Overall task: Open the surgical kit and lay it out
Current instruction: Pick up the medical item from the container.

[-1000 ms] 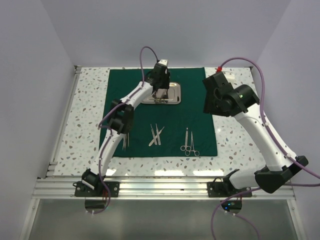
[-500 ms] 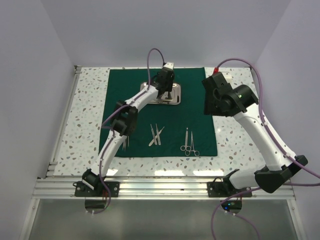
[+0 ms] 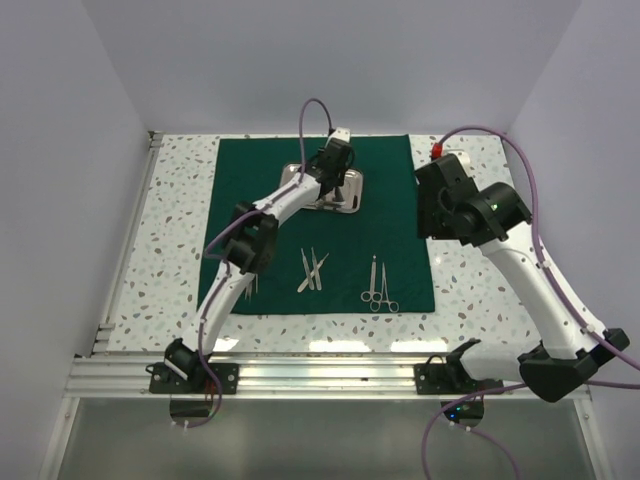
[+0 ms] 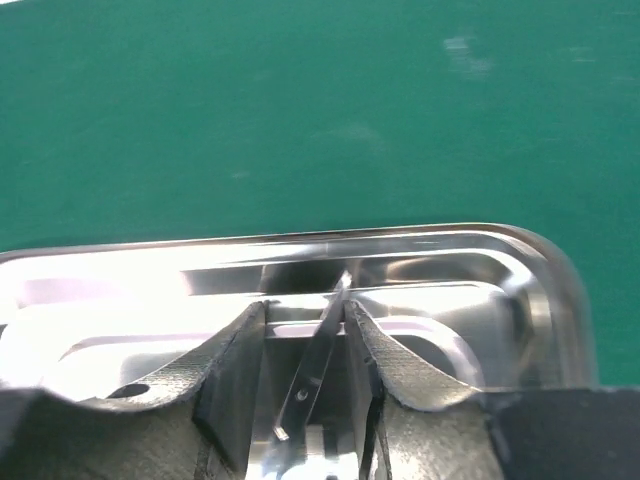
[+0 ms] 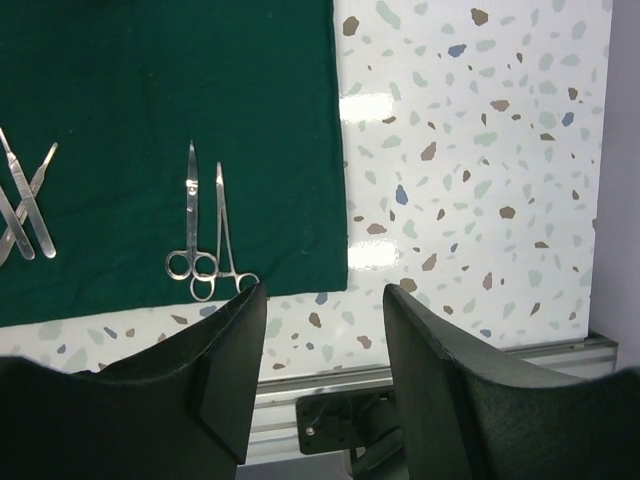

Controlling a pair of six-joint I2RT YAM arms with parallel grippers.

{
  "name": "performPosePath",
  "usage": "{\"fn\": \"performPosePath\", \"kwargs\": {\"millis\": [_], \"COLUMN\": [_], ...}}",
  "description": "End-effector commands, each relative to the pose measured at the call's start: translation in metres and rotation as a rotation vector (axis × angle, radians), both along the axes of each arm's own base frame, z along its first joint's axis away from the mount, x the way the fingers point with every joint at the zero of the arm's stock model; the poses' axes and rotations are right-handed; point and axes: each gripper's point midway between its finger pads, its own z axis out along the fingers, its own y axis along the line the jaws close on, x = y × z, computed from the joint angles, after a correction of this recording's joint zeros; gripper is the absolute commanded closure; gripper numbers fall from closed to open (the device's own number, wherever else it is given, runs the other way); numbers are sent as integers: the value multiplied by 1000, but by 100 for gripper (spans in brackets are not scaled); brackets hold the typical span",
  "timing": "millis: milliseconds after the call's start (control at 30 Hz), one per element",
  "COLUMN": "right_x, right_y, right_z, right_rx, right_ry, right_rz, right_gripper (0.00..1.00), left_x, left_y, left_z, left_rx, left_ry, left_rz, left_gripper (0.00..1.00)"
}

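**A:** What's changed at the far end?

**B:** The left gripper (image 4: pixel 305 312) is still over the steel tray (image 4: pixel 530 275), far on the green cloth (image 3: pixel 395 225). Its jaws have narrowed around a slim steel instrument (image 4: pixel 312 372). There's a gap on one side, so it isn't clamped yet.

**A:** And the right?

**B:** The right gripper (image 5: pixel 325 292) has drawn back to the right. It hangs wide and empty above the cloth's right edge.

**A:** Meaning?

**B:** The tweezers (image 3: pixel 312 270) and forceps (image 3: pixel 378 285) already lie out on the near side. I'd judge another piece is about to leave the tray.
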Motion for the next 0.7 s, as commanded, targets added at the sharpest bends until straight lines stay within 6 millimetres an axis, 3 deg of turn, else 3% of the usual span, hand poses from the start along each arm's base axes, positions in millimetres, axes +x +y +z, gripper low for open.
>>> {"fn": "performPosePath", "kwargs": {"millis": [0,133,200,467,533,667], "right_x": [4,8,13,22,24,25], "right_y": [-4,1,3,8,8,9], "right_z": [3,1,1,1,0,-2], "right_rx": [-16,-13,-12,-16,-17,-11], "right_ry": [-31,-28,-30,-27,-23,-20], "right_rz": [13,26,27,27,24,18], "right_gripper": [46,46,46,46,46,46], "left_x": [-35,-35,-34,-44,-48,-52], "left_y": [77,88,81,61,58,54], "left_z": [-65,-67,-69,-86,-90,-92], "left_rx": [148,136,113,55,44,20], "left_ry": [263,282,292,362,379,394], "left_rz": [94,99,61,-62,-74,-91], "left_gripper": [59,62,64,88,100,100]}}
